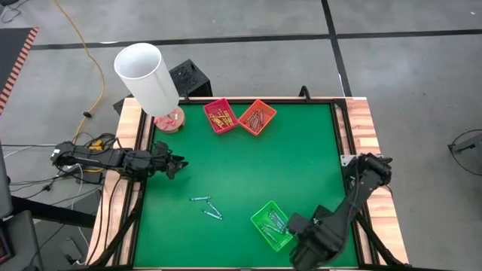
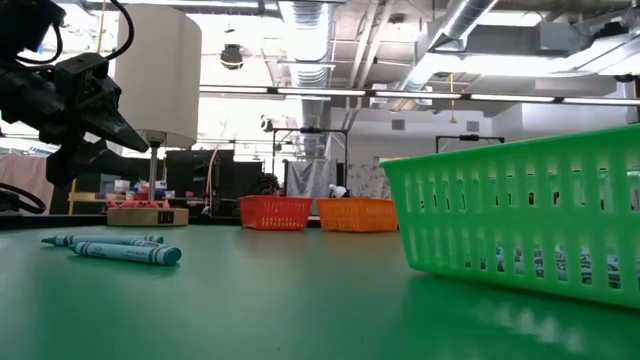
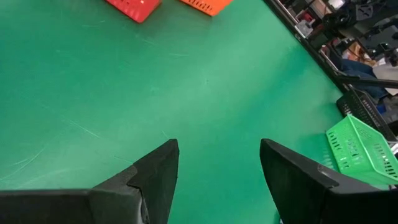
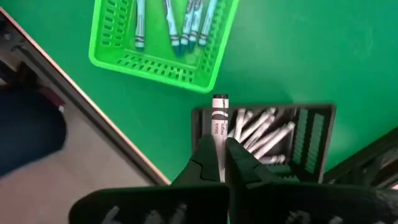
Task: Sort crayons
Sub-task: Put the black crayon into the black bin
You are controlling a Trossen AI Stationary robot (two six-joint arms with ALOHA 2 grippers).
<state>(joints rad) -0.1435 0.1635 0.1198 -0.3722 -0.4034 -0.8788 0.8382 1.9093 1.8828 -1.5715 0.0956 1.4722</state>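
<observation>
— Between the right gripper's (image 4: 219, 163) closed fingers a single crayon (image 4: 219, 127) with a grey-white wrap is pinched, its dark tip pointing away from the wrist. Is that what is seen on your side too?

— Yes. The jaws are shut tight on that stick, and it is held above a dark tray (image 4: 314, 140) in which more grey-white crayons (image 4: 264, 134) are lying. Just beside that tray a green basket (image 4: 112, 37) is seen, with several teal and blue crayons (image 4: 186, 22) laid in it.

— Where is all this placed on the table?

— At the near right corner of the green mat (image 1: 248, 162), where the right arm is folded low, close to the green basket.

— And the loose ones?

— A few teal crayons (image 1: 207, 207) are left lying on the mat, left of the green basket and well apart from it. In the low view they are shown lying flat, side by side.

— What is found at the far edge?

— A red basket (image 1: 220, 115) and an orange basket (image 1: 257, 117) are set touching each other, each with crayons inside. A white cylinder (image 1: 147, 75) on a wooden base is stood at the far left corner.

— The left gripper (image 3: 217, 168)?

— It is held at the left edge of the mat, above it, jaws spread apart, nothing gripped.
</observation>
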